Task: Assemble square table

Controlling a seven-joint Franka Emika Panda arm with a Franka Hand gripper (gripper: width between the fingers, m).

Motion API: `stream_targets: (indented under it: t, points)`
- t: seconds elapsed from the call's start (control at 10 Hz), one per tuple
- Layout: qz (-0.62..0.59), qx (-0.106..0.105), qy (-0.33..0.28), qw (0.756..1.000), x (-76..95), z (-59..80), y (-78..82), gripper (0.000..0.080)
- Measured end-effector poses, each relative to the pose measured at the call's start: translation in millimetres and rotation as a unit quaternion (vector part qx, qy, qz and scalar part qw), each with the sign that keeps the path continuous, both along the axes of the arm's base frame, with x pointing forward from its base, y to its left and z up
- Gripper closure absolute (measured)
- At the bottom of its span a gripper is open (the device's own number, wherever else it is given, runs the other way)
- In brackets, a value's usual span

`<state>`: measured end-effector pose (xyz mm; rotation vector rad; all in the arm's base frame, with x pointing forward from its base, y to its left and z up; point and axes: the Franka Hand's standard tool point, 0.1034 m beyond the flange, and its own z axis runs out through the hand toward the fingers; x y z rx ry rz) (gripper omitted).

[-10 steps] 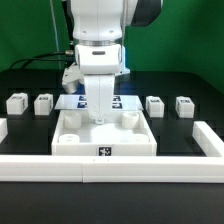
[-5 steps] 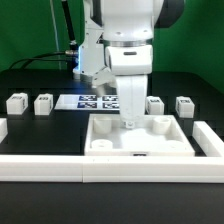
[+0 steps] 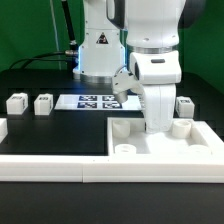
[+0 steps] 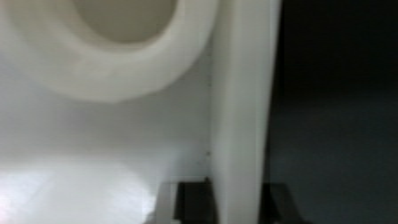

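Observation:
The white square tabletop (image 3: 162, 153) lies upside-up like a tray at the exterior view's right, against the border rail. My gripper (image 3: 157, 124) reaches down into it and is shut on its far rim. In the wrist view the dark fingers (image 4: 192, 203) straddle the upright white rim wall (image 4: 240, 100) of the tabletop, with my gripper (image 4: 237, 202) closed on it; a round socket (image 4: 107, 40) shows beside the wall. Small white tagged legs stand behind: two at the left (image 3: 17, 101) (image 3: 44, 102), one at the right (image 3: 185, 104). A fourth leg is hidden behind the arm.
The long white border rail (image 3: 60, 168) runs along the front and turns up at the right end (image 3: 214, 135). The marker board (image 3: 90, 101) lies flat behind the tabletop, near the robot base (image 3: 97, 55).
My gripper has slid the tabletop from the middle toward the exterior view's right, until it sits by the rail's right corner. The legs have not moved.

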<state>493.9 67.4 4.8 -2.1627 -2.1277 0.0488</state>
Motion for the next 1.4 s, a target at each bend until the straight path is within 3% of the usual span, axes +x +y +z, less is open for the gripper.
stream_targets:
  t: [0.1,0.2,0.3,0.4,0.5,0.6,0.9,1.4]
  points:
    - [0.0,0.0,-0.001,1.0,-0.2,0.0,-0.3,0.0645]
    - [-0.001,0.0,-0.001,1.0,0.4,0.7,-0.6,0.0645]
    - [-0.001,0.0,-0.002,1.0,1.0,1.4,-0.8,0.0463]
    - [-0.001,0.0,-0.003,1.0,1.5,2.0,-0.9,0.0463]
    - [-0.001,0.0,-0.004,1.0,2.2,2.7,-1.0,0.0287]
    - [-0.001,0.0,-0.005,1.0,2.5,3.0,-1.1,0.0193]
    - [-0.001,0.0,-0.005,1.0,2.8,3.2,-1.2,0.0151]
    - [-0.005,0.0,-0.005,1.0,2.9,3.3,-1.1,0.0151]
